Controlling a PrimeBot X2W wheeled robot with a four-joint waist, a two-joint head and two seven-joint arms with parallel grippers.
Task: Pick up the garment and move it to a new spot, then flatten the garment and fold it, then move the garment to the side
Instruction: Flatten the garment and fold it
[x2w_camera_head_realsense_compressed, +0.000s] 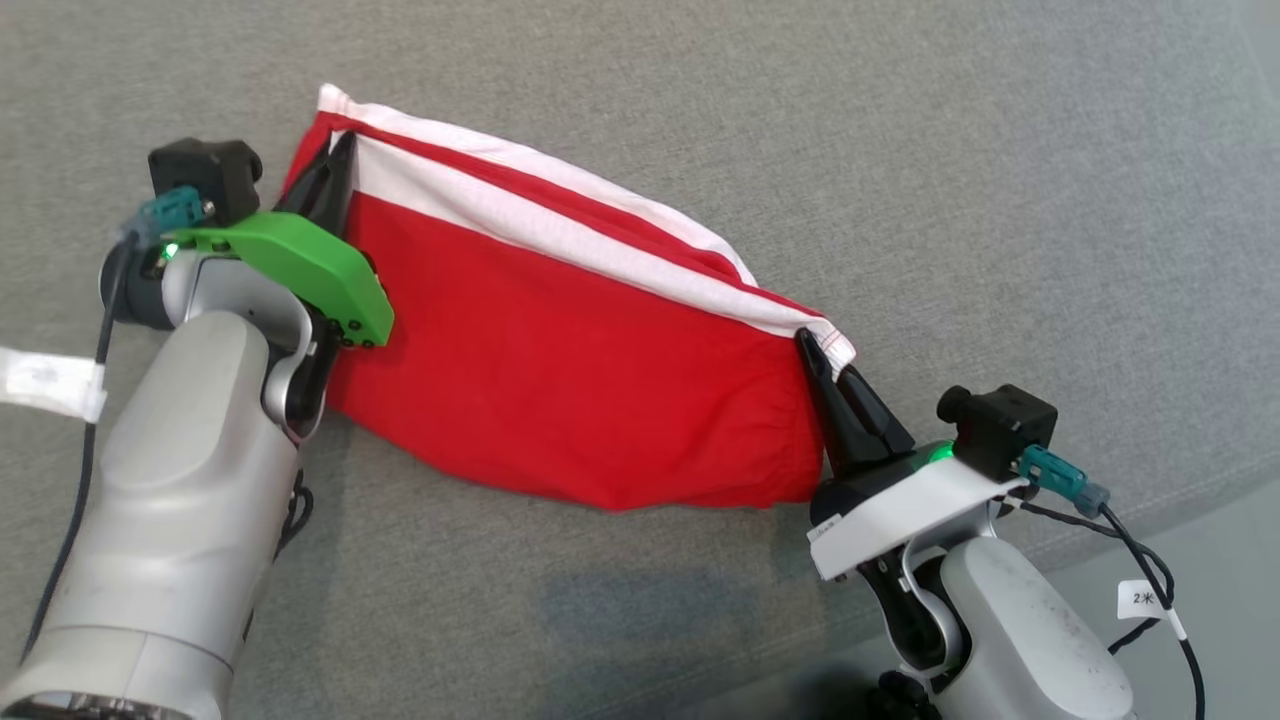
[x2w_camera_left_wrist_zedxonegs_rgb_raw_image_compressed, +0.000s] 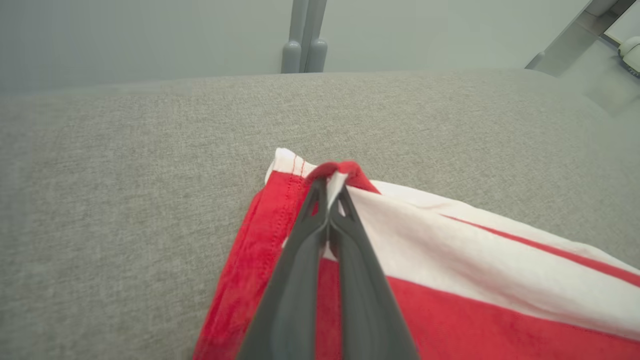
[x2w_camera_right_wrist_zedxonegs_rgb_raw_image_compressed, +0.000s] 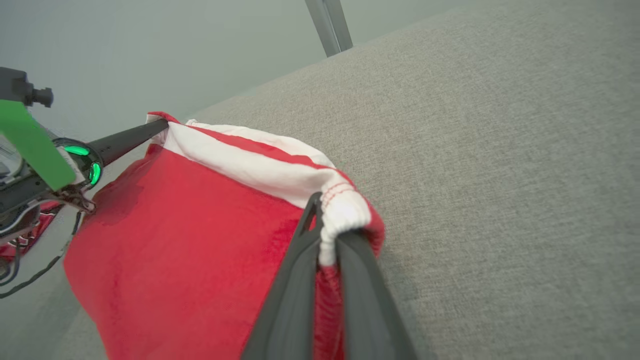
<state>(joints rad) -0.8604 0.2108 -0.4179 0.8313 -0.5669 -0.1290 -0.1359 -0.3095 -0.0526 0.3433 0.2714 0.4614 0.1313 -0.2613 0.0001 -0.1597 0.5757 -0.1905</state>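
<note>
Head view: we see the garment (x2w_camera_head_realsense_compressed: 560, 370), red with a white band (x2w_camera_head_realsense_compressed: 520, 225), stretched between both grippers over the cushion (x2w_camera_head_realsense_compressed: 950, 150)
Left gripper (x2w_camera_head_realsense_compressed: 340, 152): clamped tight on the band's left corner
Right gripper (x2w_camera_head_realsense_compressed: 825, 355): clamped tight on the band's right corner
Axis: long side runs gripper to gripper, upper left to lower right, so each arm sits at its own end
Surface: grey woven cushion, wide
Room: pale wall and a grey post (x2w_camera_left_wrist_zedxonegs_rgb_raw_image_compressed: 304, 45) beyond the far edge
</note>
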